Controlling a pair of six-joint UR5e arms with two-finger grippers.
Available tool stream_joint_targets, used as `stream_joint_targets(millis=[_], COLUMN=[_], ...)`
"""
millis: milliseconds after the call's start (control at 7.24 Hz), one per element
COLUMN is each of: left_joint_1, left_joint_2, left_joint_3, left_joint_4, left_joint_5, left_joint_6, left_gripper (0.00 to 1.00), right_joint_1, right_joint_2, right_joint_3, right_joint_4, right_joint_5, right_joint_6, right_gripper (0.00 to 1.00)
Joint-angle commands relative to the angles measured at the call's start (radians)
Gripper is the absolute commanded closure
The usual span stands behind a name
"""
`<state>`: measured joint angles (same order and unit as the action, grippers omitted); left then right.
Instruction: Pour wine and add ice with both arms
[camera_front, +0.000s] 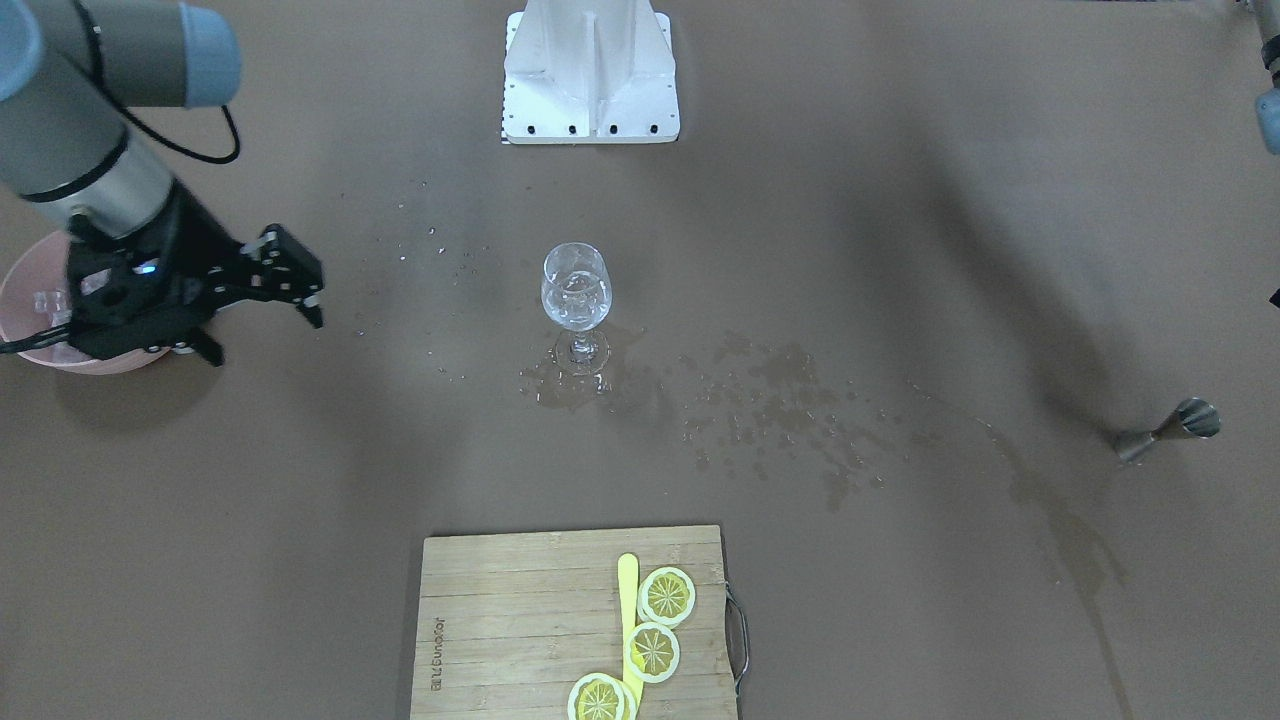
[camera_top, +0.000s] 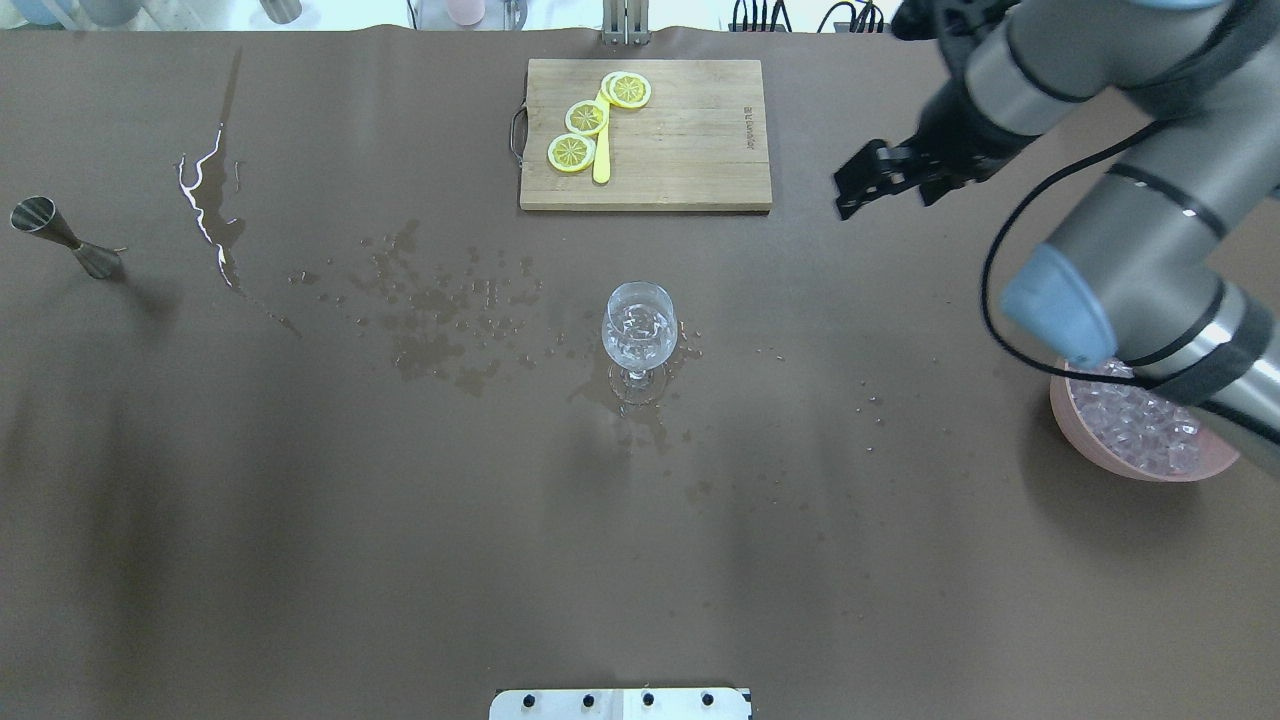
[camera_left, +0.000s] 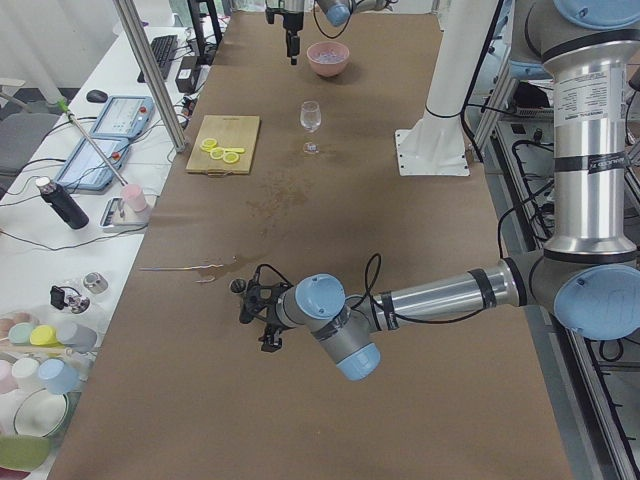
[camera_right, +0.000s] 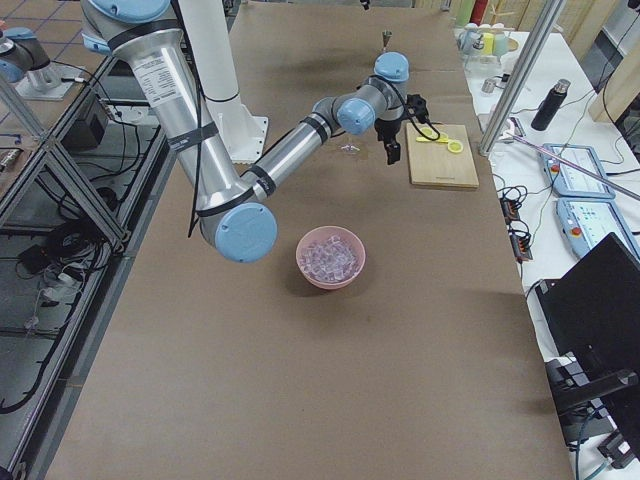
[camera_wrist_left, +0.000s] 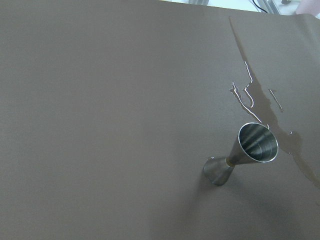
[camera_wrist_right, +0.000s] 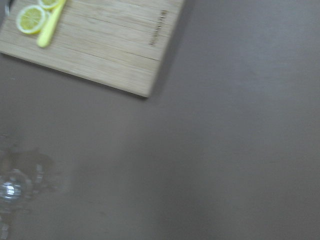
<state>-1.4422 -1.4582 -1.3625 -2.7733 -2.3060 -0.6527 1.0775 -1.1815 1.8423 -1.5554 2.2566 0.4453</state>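
With its jaws spread and empty, the right gripper (camera_top: 885, 200) hangs over the table right of the cutting board (camera_top: 680, 150). The left gripper's jaws are spread and empty too. The ice (camera_top: 1145, 430) fills the pink bowl (camera_top: 1085, 445) at the near right, with a few cubes in the wine glass (camera_top: 640, 325) at mid-table. Spilled drops (camera_top: 440, 320) spread left toward the jigger (camera_top: 55, 232).
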Motion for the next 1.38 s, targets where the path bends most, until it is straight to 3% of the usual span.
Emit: stream_joint_targets(millis=[0,138,276,552,690,829,967,1243], left_joint_1=[0.0,-0.001,0.0,0.002,0.002,0.014,0.022,0.01], left_joint_2=[0.019,0.047,0.056,0.035,0.036,-0.003,-0.052,0.007], left_joint_3=[0.005,-0.003,-0.009,-0.018,-0.044,-0.047,-0.053,-0.059], left_joint_4=[0.007,0.014,0.074,0.084,0.113,0.279,0.451,0.507], left_joint_5=[0.043,0.074,0.069,0.073,0.027,-0.09,-0.105,-0.102], left_joint_6=[0.059,0.057,0.047,0.056,0.051,0.056,0.08,0.421], left_gripper=[0.01,0.01,0.01,0.01,0.01,0.01,0.01,0.01], right_joint_1=[0.267,0.392,0.444,0.492,0.492,0.492,0.492,0.49], right_joint_2=[-0.137,-0.141,-0.144,-0.187,-0.223,-0.234,-0.234,-0.225], right_joint_3=[-0.131,-0.278,-0.361,-0.38,-0.385,-0.411,-0.413,-0.434], right_joint_4=[-0.003,0.004,0.008,0.008,0.006,0.008,0.006,0.005], right_joint_5=[0.099,0.16,0.146,0.138,0.103,0.104,0.098,0.089], right_joint_6=[-0.393,-0.522,-0.7,-0.729,-0.728,-0.735,-0.729,-0.729], right_gripper=[0.0,0.0,0.0,0.0,0.0,0.0,0.0,0.0])
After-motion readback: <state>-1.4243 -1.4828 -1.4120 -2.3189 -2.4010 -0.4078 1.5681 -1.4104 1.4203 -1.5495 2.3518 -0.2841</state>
